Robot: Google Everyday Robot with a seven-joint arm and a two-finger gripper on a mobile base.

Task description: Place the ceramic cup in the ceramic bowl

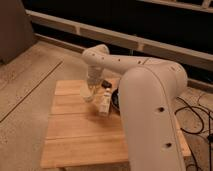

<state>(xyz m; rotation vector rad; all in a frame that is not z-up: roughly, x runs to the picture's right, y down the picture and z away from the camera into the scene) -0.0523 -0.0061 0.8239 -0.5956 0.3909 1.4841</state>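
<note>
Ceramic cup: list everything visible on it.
The ceramic cup is small, roundish, pale cream with a yellowish tint. It is lifted over the wooden table, toward its back-left part. The gripper reaches down from above, shut on it, hiding its top. A cream oblong box lies beside it, the dark ceramic bowl beyond. The cup is not in the bowl.

A slatted wooden counter (75,135) stands on the speckled floor (25,100). Near its far edge are the ceramic cup (86,95), a cream oblong box (104,103) and the ceramic bowl (115,98), close together. The claw (90,89) is closed on the cup.
</note>
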